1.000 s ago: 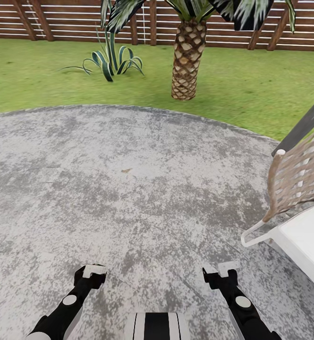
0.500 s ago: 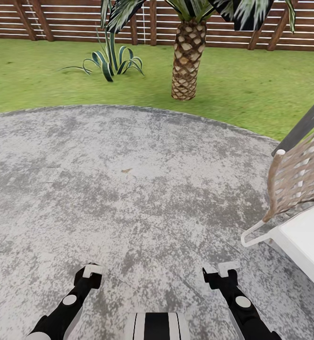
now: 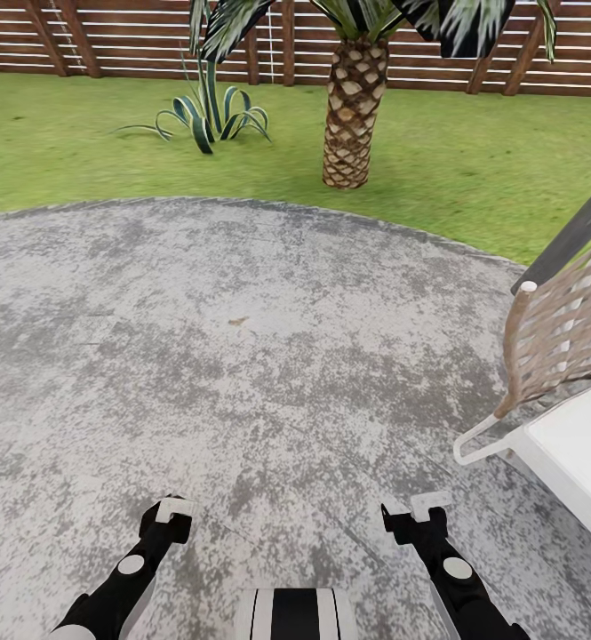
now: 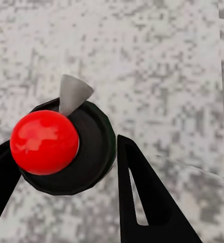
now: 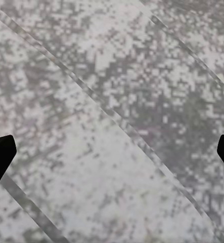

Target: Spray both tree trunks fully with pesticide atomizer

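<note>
Left end effector: closed on the atomizer.
Right end effector: spread, nothing in it, over the floor.
Palm: on the grass.

Paving rough, mottled grey concrete, matt. Fence brown wood slats; chair back woven wicker. Red ball glossy plastic.
</note>
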